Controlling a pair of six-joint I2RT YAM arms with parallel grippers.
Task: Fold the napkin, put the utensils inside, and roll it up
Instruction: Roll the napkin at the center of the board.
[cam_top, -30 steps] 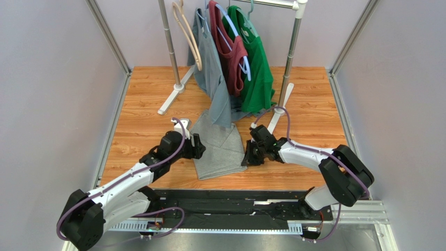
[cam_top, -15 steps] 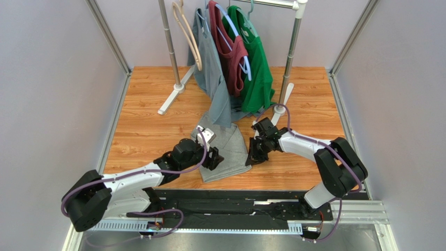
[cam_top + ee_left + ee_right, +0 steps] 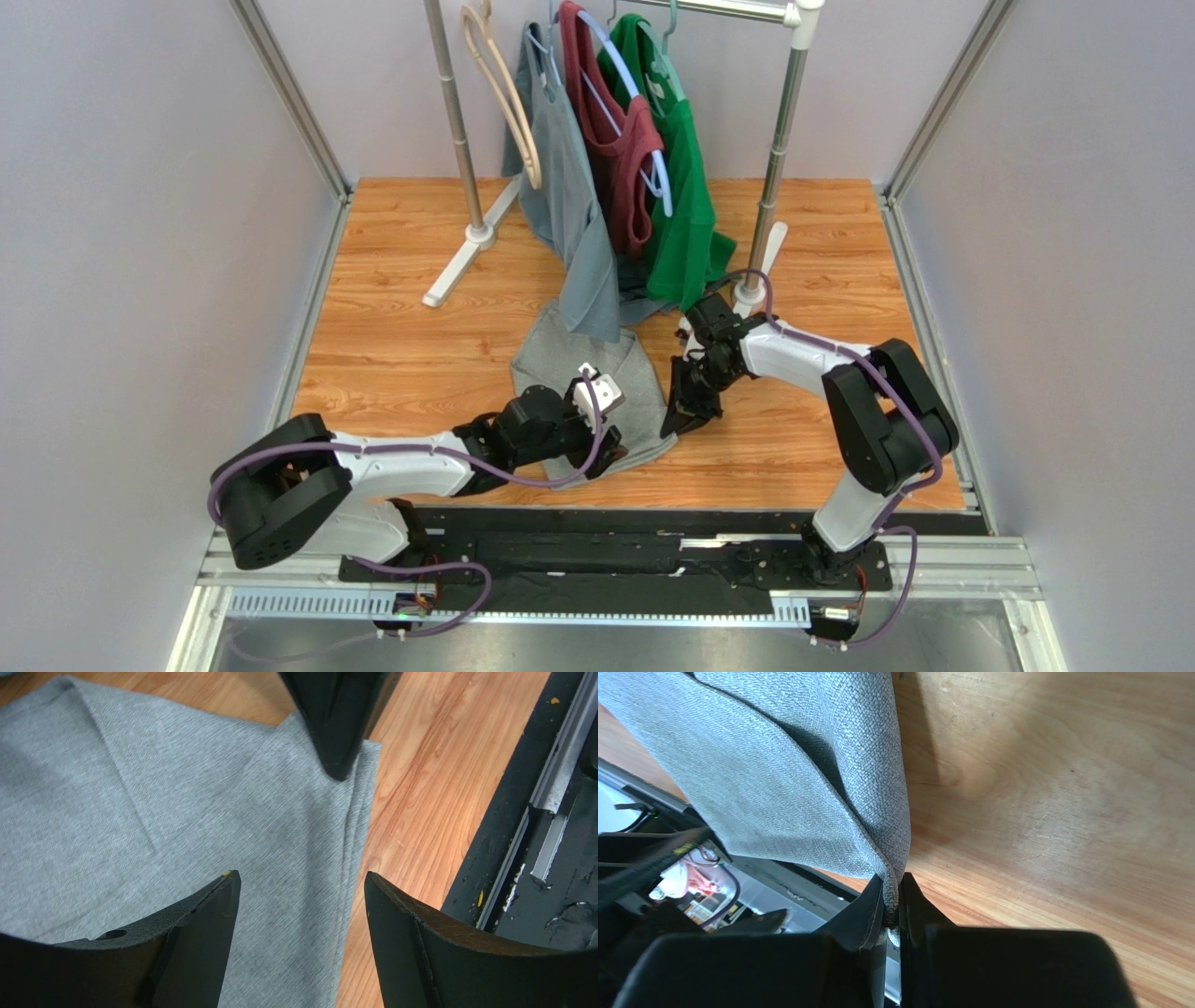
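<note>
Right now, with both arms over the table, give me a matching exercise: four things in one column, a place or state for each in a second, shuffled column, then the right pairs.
Column one:
1. left gripper
2. right gripper
3. napkin
4. green shirt

Column two:
A. hangs on the rack
B. shut, pinching a cloth edge
C. mostly spread on the table, one edge raised
D. open, hovering over grey cloth

Pairs: 1-D, 2-B, 3-C, 4-A
</note>
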